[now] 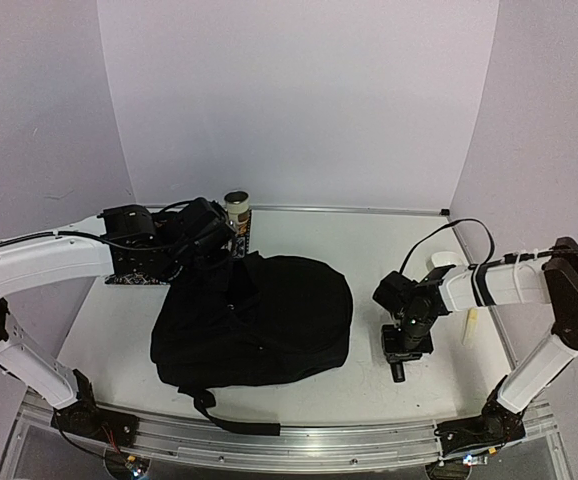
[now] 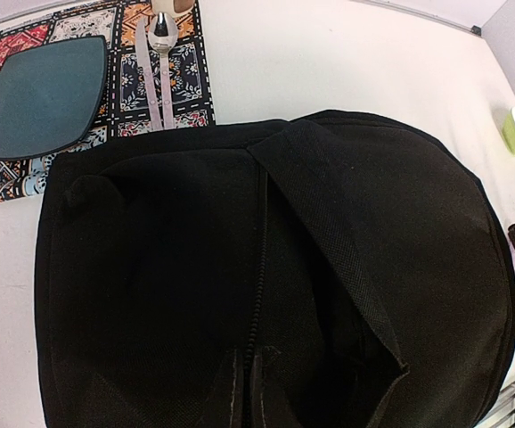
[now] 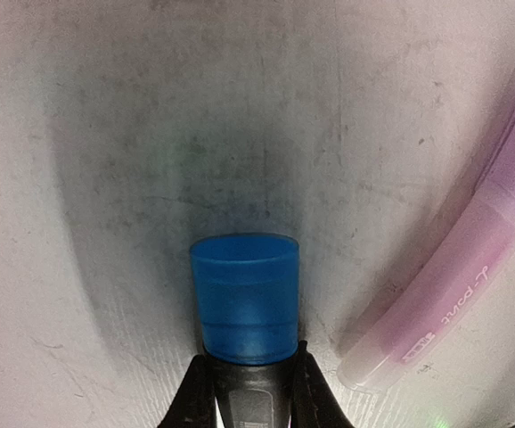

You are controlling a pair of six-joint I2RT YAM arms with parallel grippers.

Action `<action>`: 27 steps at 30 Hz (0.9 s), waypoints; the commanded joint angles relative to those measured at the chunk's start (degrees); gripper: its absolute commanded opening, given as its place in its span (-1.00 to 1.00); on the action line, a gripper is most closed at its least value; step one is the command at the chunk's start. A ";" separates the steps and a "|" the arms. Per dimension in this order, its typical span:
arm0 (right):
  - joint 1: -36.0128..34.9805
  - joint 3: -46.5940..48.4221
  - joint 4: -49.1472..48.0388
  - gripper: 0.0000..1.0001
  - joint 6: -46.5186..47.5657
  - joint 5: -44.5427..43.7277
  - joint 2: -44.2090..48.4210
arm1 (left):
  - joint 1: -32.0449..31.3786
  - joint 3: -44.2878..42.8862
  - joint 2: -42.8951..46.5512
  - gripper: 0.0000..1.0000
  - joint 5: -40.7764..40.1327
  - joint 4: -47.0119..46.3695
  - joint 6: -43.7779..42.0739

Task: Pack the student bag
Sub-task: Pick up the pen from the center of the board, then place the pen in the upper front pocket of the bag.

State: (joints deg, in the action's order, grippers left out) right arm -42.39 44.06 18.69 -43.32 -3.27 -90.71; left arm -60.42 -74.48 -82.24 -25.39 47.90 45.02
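Blue-capped marker [image 3: 244,308] between right fingers [image 3: 193,397]

Your top view looks down from above and behind the arm bases, taking in the whole bench [image 1: 389,260]. The left wrist view hangs close over the student bag [image 2: 151,267], facing the far wall — both views share that bag. The right wrist view sits almost on the bench, right claw [image 3: 250,374] flanking a blue-capped marker [image 3: 244,294].
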 commanded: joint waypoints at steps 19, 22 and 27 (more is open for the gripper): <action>0.09 24.90 4.25 -1.00 1.07 8.15 12.15 | 0.49 0.64 2.33 -1.00 -1.33 -5.39 0.75; -0.37 26.39 -0.96 -1.00 -1.57 12.24 11.97 | 0.48 1.52 2.55 -1.00 -0.26 -6.70 1.24; -3.47 27.21 -13.60 -1.00 -8.04 16.41 9.45 | 0.49 2.86 3.06 -1.00 1.49 -8.84 2.22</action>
State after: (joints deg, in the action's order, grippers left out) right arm -43.20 69.00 15.06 -45.40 7.81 -79.34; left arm -60.39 -72.19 -81.96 -24.29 43.84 45.87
